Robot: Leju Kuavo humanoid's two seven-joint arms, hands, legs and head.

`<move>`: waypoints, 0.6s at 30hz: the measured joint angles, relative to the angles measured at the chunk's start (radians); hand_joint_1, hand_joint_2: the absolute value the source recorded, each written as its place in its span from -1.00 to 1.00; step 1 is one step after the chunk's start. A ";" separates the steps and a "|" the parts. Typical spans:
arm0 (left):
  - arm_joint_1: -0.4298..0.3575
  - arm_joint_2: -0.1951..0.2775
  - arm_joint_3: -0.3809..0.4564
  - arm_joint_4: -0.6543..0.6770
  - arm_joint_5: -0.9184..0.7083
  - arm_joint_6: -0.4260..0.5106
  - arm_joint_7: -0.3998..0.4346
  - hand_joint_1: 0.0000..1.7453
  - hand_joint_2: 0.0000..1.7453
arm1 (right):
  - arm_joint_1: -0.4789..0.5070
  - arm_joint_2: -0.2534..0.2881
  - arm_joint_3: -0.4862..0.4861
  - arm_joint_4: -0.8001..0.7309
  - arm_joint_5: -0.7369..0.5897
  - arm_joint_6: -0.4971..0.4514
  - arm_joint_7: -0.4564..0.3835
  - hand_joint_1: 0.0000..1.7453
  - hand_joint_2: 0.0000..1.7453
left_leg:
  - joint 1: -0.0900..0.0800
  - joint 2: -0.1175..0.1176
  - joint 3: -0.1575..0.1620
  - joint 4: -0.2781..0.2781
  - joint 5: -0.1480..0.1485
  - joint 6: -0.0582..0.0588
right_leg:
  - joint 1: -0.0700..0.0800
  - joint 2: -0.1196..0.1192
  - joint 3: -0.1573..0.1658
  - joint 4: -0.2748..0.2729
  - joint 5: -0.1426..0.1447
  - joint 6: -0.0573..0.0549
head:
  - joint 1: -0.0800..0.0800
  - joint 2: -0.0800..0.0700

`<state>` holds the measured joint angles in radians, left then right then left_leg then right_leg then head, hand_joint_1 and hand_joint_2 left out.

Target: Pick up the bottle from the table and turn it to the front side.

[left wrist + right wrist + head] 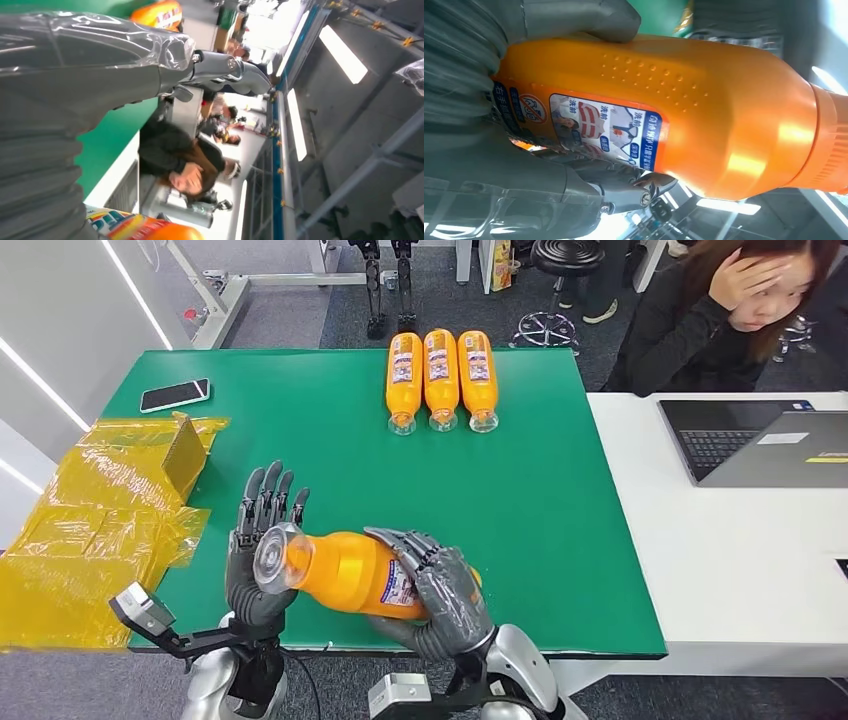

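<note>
Orange detergent bottle (pixel 345 573) held off the green table (pixel 560 540), lower centre.
Right hand (pixel 440 590) grips its labelled body; long axis tilted, cap end up, clear cap above open left hand (pixel 258 555).

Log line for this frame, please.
right hand: grips orange plastic bottle above green table | left hand: at its clear cap | bottle: tilted, cap end up

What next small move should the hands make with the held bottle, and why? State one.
Probably roll the bottle a little further about its long axis. The right hand grips its labelled body above the green table, the left hand is open below the cap end, and the right wrist view shows a small-print panel that looks like a back label, so the front likely is not up yet.
</note>
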<state>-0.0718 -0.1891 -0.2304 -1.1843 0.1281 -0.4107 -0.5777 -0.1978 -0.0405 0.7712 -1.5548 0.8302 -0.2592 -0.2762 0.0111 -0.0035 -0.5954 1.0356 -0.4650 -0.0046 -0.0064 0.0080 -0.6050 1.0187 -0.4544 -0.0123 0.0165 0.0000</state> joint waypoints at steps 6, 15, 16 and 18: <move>-0.013 0.003 -0.002 0.006 0.009 0.003 0.002 -1.00 1.00 | 0.009 0.043 0.026 0.019 -0.020 0.036 -0.026 1.00 1.00 | 0.000 0.000 0.000 0.000 0.000 0.000 | 0.000 0.000 0.000 0.000 0.000 0.000 | 0.000 0.000; -0.031 0.010 -0.002 0.005 0.017 0.003 0.009 -1.00 1.00 | 0.023 0.087 0.064 0.072 -0.037 0.083 -0.062 1.00 1.00 | 0.000 0.000 0.000 0.000 0.000 0.000 | 0.000 0.000 0.000 0.000 0.000 0.000 | 0.000 0.000; -0.033 0.010 -0.002 0.005 0.016 0.003 0.009 -1.00 1.00 | 0.024 0.089 0.065 0.076 -0.039 0.088 -0.065 1.00 1.00 | 0.000 0.000 0.000 0.000 0.000 0.000 | 0.000 0.000 0.000 0.000 0.000 0.000 | 0.000 0.000; -0.035 0.009 -0.002 0.002 0.015 0.004 0.010 -1.00 1.00 | 0.023 0.091 0.065 0.082 -0.039 0.094 -0.070 1.00 1.00 | 0.000 0.000 0.000 0.000 0.000 0.000 | 0.000 0.000 0.000 0.000 0.000 0.000 | 0.000 0.000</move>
<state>-0.1067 -0.1797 -0.2319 -1.1819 0.1432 -0.4066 -0.5674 -0.1743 0.0507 0.8366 -1.4729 0.7908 -0.1647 -0.3458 0.0109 -0.0037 -0.5957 1.0356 -0.4650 -0.0045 -0.0064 0.0075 -0.6047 1.0185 -0.4545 -0.0121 0.0169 0.0000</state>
